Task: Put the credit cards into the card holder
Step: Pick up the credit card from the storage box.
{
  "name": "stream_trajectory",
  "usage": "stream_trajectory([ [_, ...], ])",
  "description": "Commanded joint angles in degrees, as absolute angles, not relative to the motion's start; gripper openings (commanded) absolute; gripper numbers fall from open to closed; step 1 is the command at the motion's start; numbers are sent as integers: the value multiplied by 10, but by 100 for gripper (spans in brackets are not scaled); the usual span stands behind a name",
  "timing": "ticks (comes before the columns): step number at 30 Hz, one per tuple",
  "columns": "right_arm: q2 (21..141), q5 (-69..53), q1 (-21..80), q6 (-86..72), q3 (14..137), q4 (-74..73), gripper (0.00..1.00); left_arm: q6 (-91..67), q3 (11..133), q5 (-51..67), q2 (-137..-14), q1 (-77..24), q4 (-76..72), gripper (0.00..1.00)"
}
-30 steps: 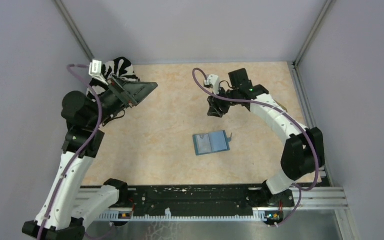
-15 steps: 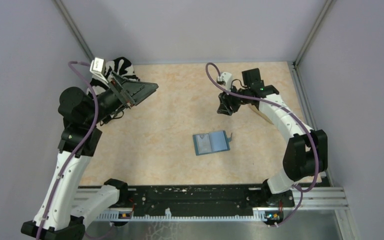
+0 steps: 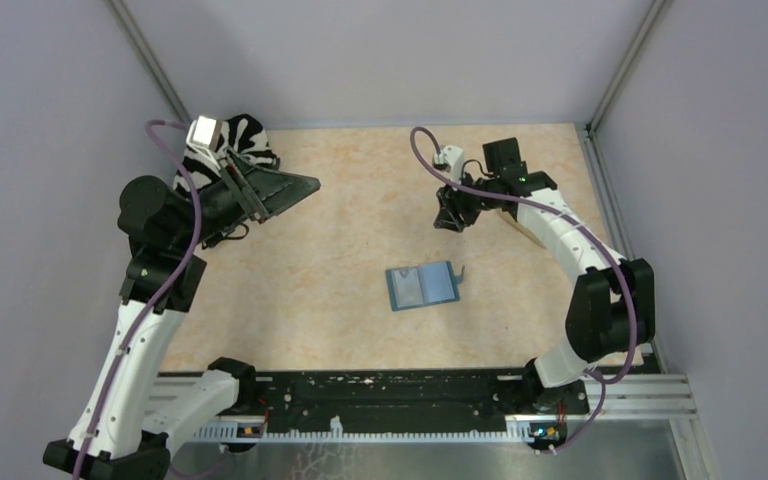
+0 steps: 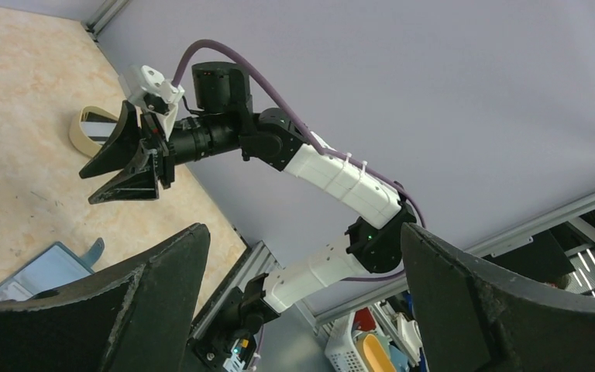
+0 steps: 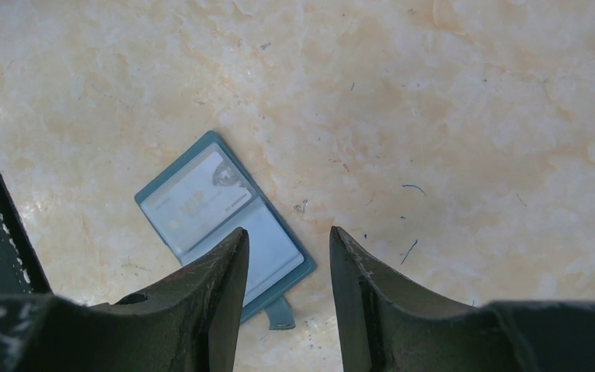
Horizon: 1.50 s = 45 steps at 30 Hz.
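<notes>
The teal card holder (image 3: 422, 286) lies open and flat mid-table; the right wrist view shows it (image 5: 225, 225) with pale slotted pockets, a pale card in one pocket and its snap tab (image 5: 279, 314). My right gripper (image 3: 450, 220) hovers above the table beyond the holder, open and empty (image 5: 287, 232). My left gripper (image 3: 305, 182) is raised at the far left, pointing right, wide open and empty (image 4: 304, 232). A beige oval tray (image 4: 85, 138) near the right arm holds something flat, dark and pale, possibly cards. No loose cards show on the table.
A zebra-striped cloth (image 3: 242, 133) lies in the far left corner behind the left wrist. The tray (image 3: 530, 228) is mostly hidden under the right forearm. Grey walls enclose the table on three sides; a black rail (image 3: 390, 395) runs along the near edge.
My right gripper has moved right and slightly away from the wallet, then held still. The left wrist has turned a little in place. The wallet has not moved.
</notes>
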<state>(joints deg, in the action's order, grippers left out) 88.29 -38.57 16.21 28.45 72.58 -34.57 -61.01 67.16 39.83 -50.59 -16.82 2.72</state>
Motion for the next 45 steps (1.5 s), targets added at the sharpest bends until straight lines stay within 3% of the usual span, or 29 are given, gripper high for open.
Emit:
stream_trajectory([
  [1, 861, -386, 157, 288, 715, -320, 43, -609, 677, 413, -492, -166, -11, 99],
  [16, 780, -373, 119, 286, 675, -295, 45, -610, 725, 311, -490, -166, 66, 99],
  [25, 765, -390, 81, 267, 671, -285, 48, -593, 721, 313, -502, -166, 90, 99],
  [28, 757, -411, 28, 217, 670, -257, 61, -558, 703, 321, -519, -166, 74, 99],
  [32, 740, -463, -70, 135, 624, -176, 98, -493, 614, 357, -547, -166, -48, 99],
  [36, 745, -474, -102, 86, 575, -107, 98, -403, 501, 416, -602, -166, -203, 99],
  [40, 766, -351, -117, -7, 562, -67, 95, -320, 538, 457, -672, -143, -101, 99],
  [45, 861, -275, -141, -124, 589, -69, 87, -193, 553, 347, -643, -144, 14, 99],
])
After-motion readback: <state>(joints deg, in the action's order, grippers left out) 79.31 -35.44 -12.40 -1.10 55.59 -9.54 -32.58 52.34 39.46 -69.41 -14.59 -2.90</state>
